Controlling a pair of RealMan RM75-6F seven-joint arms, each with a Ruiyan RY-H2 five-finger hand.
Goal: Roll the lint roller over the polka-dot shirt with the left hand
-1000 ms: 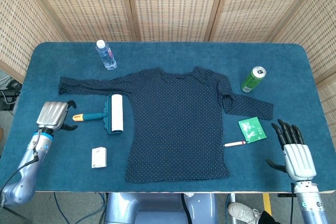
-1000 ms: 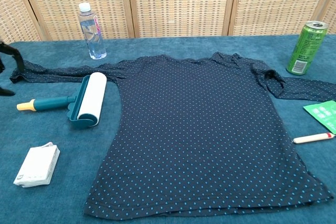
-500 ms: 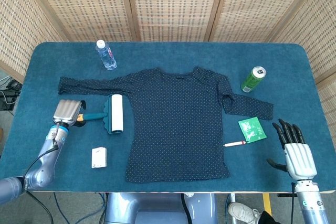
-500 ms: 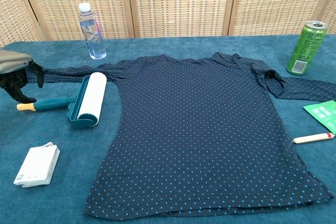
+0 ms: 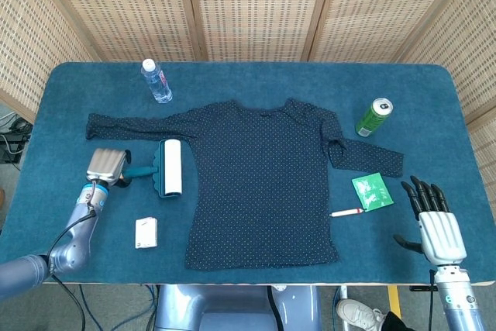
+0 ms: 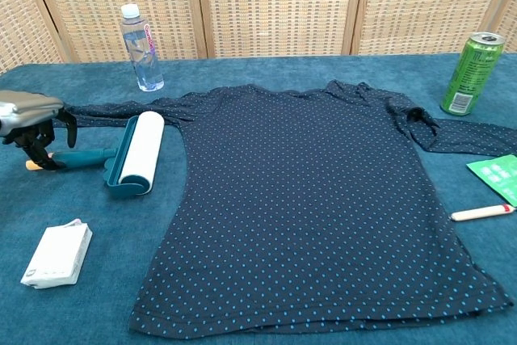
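At the counter's (image 5: 256, 75) near edge, around five o'clock, the right robot hand (image 5: 440, 230) hovers open with fingers spread, holding nothing. At nine o'clock the left robot hand (image 6: 32, 123) is down at the butt of the teal-handled white lint roller (image 6: 129, 153), fingers curled down around the handle; whether they grip it I cannot tell. A firm wrap comes first. The navy polka-dot shirt (image 5: 263, 184) lies flat at centre, just beside the roller head.
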